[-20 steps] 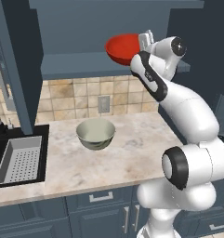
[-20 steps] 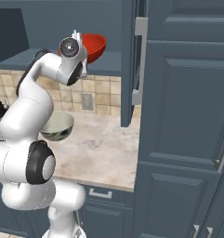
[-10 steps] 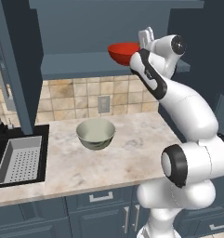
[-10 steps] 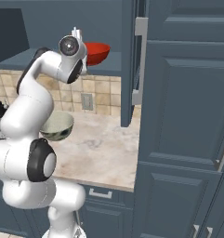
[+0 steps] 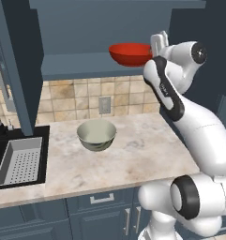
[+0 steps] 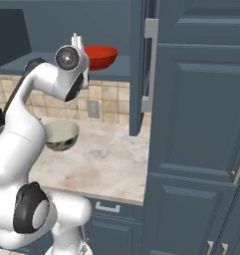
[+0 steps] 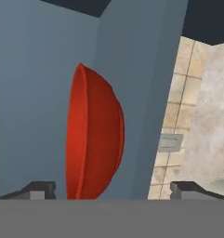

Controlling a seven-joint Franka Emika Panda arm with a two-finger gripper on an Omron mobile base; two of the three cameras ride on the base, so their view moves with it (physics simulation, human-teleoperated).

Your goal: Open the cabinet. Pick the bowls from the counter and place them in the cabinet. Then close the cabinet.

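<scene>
You see the red bowl (image 5: 130,53) inside the open cabinet (image 5: 86,33), low over the cabinet floor; whether it touches that floor you cannot tell. The jaws are spread wide, one finger on either side of the red bowl's rim, gripping nothing; in the hand view the fingertips (image 7: 39,189) stand well apart. The cream bowl (image 5: 96,134) sits upright on the counter (image 5: 133,154), below the cabinet and right of the black sink (image 5: 16,159).
</scene>
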